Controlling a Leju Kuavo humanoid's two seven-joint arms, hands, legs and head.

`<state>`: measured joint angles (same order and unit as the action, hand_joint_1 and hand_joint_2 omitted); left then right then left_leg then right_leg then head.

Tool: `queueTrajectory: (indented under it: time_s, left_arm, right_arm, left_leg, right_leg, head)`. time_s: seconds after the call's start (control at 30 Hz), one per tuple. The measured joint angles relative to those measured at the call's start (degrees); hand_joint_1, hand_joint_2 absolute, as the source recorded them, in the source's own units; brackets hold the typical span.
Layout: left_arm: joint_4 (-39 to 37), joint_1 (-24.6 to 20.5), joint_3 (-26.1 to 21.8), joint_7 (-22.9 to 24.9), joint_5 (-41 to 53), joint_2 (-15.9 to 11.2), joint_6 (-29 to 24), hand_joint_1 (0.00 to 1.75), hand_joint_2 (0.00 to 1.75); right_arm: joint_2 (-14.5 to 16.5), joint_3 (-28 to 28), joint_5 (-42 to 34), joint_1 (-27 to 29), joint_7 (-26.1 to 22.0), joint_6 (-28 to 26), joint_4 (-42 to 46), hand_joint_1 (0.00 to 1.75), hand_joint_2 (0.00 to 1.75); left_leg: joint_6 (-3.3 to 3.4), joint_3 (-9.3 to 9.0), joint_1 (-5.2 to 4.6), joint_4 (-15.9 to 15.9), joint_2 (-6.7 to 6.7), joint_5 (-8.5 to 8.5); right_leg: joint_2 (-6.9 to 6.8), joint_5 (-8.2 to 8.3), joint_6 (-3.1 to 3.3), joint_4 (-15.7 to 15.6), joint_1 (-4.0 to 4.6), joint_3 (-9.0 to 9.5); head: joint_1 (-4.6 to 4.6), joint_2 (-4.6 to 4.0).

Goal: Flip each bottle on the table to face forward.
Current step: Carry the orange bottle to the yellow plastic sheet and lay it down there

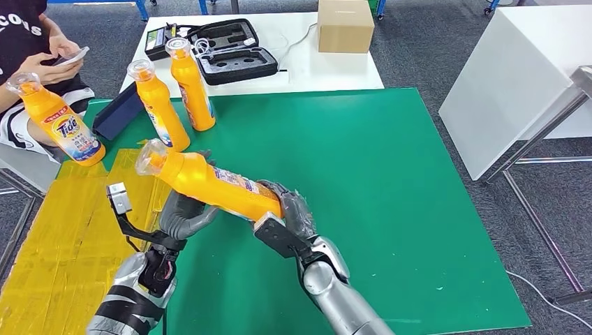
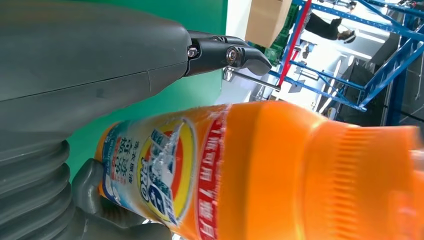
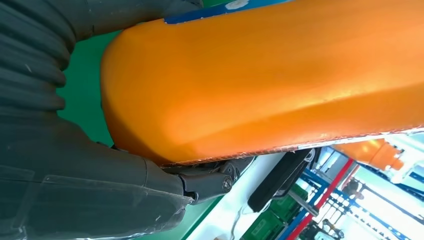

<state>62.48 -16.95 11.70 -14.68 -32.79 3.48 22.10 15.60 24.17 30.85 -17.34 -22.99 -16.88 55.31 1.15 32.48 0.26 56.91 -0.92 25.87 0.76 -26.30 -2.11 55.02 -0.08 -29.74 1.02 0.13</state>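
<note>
An orange detergent bottle (image 1: 209,183) hangs tilted over the green mat (image 1: 391,209), cap toward the left. My right hand (image 1: 290,209) grips its base; the right wrist view has a gap of green between the orange base (image 3: 260,80) and the palm. My left hand (image 1: 185,213) sits under the bottle's upper part. In the left wrist view the labelled bottle (image 2: 260,170) lies between thumb and straight fingers (image 2: 225,52), with a gap of green between fingers and bottle. Two more orange bottles (image 1: 159,105) (image 1: 190,84) stand on the mat's far left. A third bottle (image 1: 66,122), Tide label toward me, stands on the yellow sheet.
A dark blue box (image 1: 119,112) lies beside the standing bottles. A person (image 1: 28,49) sits at the far left with a phone. Behind the mat are an open black case (image 1: 230,49) and a cardboard box (image 1: 344,24) on a white table. Another white table (image 1: 516,84) stands right.
</note>
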Motion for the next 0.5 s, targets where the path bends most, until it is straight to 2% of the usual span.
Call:
queueTrajectory:
  time_s: [0.3, 0.5]
  left_arm:
    - [-0.78, -0.49, 0.05, -0.05, -2.12, 0.23, 1.77, 0.0, 1.75]
    - [-1.3, -0.49, 0.0, -0.04, -2.97, 0.21, 2.01, 0.0, 1.75]
  right_arm:
    - [2.84, 4.29, 3.38, -2.16, 0.49, -3.33, -4.47, 1.73, 1.75]
    - [3.54, 6.17, 3.82, -3.34, 0.36, -4.49, -7.37, 1.73, 1.75]
  left_leg:
    - [-0.01, 0.0, 0.01, 0.0, 0.02, 0.0]
    - [-0.01, 0.01, 0.01, 0.0, 0.02, -0.01]
  right_leg:
    - [0.0, 0.0, 0.0, 0.01, 0.0, -0.03]
    - [0.0, 0.0, 0.0, 0.01, 0.0, -0.03]
  head:
    - [0.0, 0.0]
    - [-0.01, 0.0]
